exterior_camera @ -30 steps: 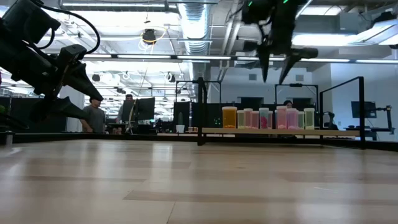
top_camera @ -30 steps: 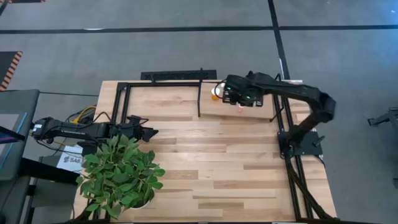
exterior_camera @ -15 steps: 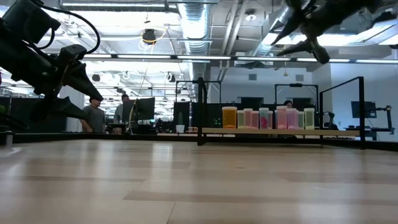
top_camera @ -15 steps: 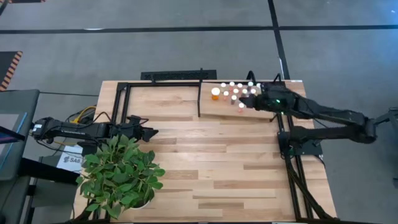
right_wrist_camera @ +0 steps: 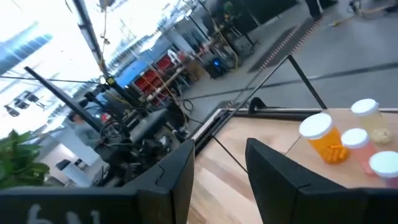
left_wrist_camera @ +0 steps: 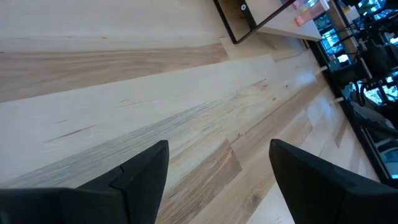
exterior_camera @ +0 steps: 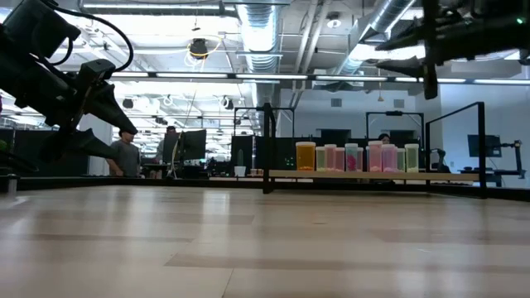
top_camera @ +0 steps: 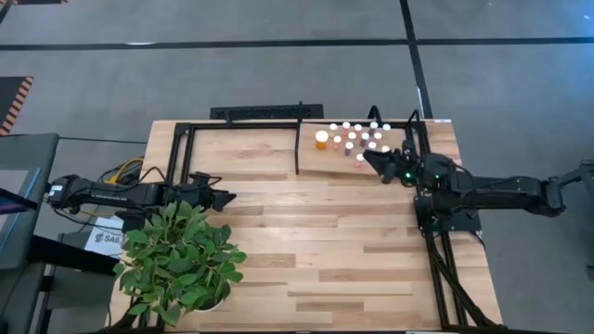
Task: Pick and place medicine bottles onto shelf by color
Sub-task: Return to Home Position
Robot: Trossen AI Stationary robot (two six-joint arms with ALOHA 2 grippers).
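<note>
Several small white-capped medicine bottles (top_camera: 357,137) stand upright in rows on the shelf (top_camera: 334,165), a pale board framed by black bars at the table's far right. A larger orange bottle (top_camera: 322,139) stands at their left end. In the low view the bottles (exterior_camera: 356,157) form a line of orange, pink and green. My right gripper (top_camera: 380,160) hovers level and open just near of the bottles, above the shelf's right part, and it is empty. The right wrist view shows the orange bottle (right_wrist_camera: 323,140) beyond the right gripper (right_wrist_camera: 217,158). My left gripper (top_camera: 223,197) waits open at the table's left.
A leafy potted plant (top_camera: 181,260) stands at the near left, beside the left arm. A black frame (top_camera: 181,148) encloses the far left of the table, and an upright black bar (exterior_camera: 267,149) marks the shelf's left end. The middle of the plank tabletop (top_camera: 325,241) is bare.
My right gripper has drawn back from above the bottles toward the table's right and near side, rising somewhat. It has tipped from pointing down to pointing level toward the left. The bottles it covered now show in the high view, standing where they were.
</note>
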